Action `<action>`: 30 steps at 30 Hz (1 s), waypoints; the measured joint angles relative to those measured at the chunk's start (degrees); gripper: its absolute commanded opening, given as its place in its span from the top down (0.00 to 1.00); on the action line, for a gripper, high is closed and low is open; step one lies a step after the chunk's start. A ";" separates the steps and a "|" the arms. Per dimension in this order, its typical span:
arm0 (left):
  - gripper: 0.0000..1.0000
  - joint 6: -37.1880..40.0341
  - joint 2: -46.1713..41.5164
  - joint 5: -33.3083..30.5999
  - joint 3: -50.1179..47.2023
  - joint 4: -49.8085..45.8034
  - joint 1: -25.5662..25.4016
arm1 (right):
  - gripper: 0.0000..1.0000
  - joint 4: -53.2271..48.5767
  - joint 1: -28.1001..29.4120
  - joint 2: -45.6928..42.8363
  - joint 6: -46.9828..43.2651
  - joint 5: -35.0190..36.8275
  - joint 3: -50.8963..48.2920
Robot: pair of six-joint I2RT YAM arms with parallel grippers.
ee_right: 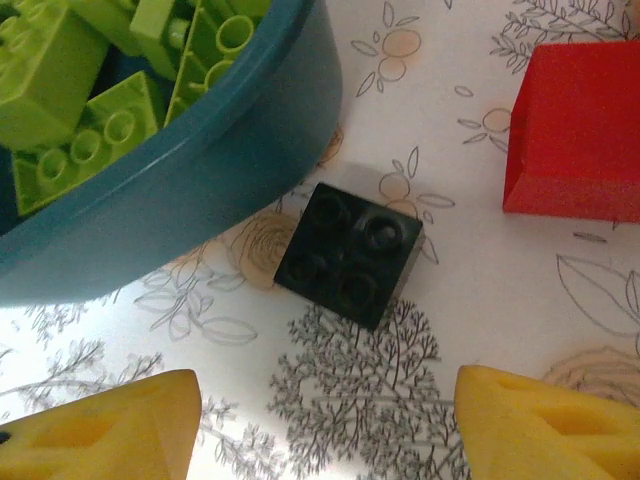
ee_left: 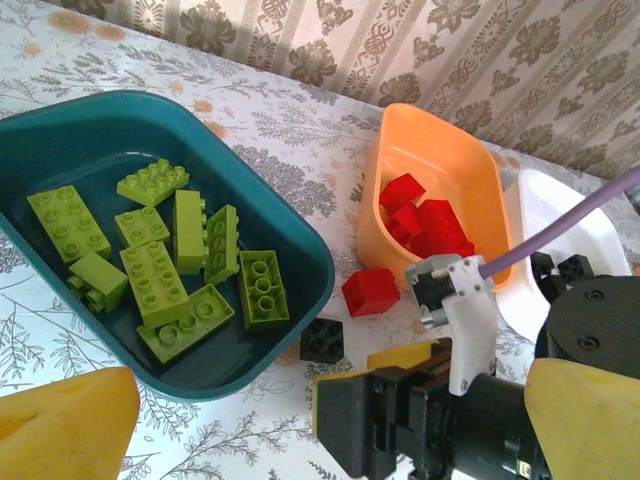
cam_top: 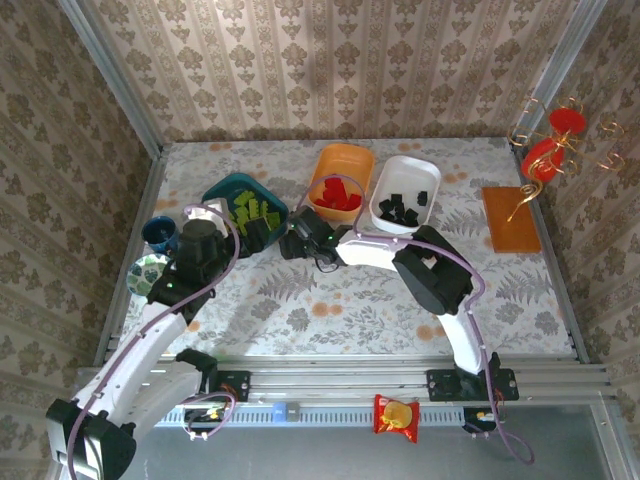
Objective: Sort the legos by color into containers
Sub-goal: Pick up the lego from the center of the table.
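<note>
A black lego [ee_right: 348,253] lies studs-up on the table just outside the dark teal container [ee_right: 200,170], which holds lime legos [ee_right: 70,110]. My right gripper [ee_right: 325,400] hovers over it, open, with the brick just ahead of its yellow fingertips [ee_right: 120,425] and nothing between them. A loose red lego [ee_right: 578,130] lies to the right. The orange container [ee_left: 470,170] holds red legos [ee_left: 425,225]; the white container [cam_top: 405,192] holds black ones. My left gripper [cam_top: 258,232] hangs open and empty by the teal container [cam_top: 228,190], looking down on the right gripper [ee_left: 375,385].
A dark blue cup [cam_top: 160,232] and a green patterned dish [cam_top: 148,270] sit at the left edge. At the right are an orange wooden board [cam_top: 510,218] and red ornaments [cam_top: 545,150]. A snack packet [cam_top: 396,415] lies by the arm rail.
</note>
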 measured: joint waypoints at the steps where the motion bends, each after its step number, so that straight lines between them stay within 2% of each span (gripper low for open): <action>1: 0.00 0.00 0.02 -0.07 -0.02 -0.13 0.00 | 0.33 -0.02 0.00 0.63 0.00 0.39 0.57; 12: 0.00 -0.20 0.00 -0.35 -0.76 -0.81 0.00 | 0.34 -2.62 0.55 4.76 0.02 7.17 6.05; 15: 0.00 -0.20 0.02 -0.35 -1.14 -0.87 0.00 | 0.37 -3.28 0.83 6.23 0.02 8.61 7.89; 23: 0.00 -0.59 0.07 -0.33 -1.14 -0.85 -0.20 | 0.62 -4.37 1.01 7.19 -0.33 10.45 8.66; 27: 0.00 -0.61 0.22 -0.17 -1.14 -0.83 -0.68 | 0.69 -1.36 1.07 5.29 -1.44 10.05 4.87; 30: 0.00 -0.61 0.74 -0.02 -1.14 -0.83 -0.74 | 0.71 0.74 1.07 1.16 -1.70 8.70 -1.66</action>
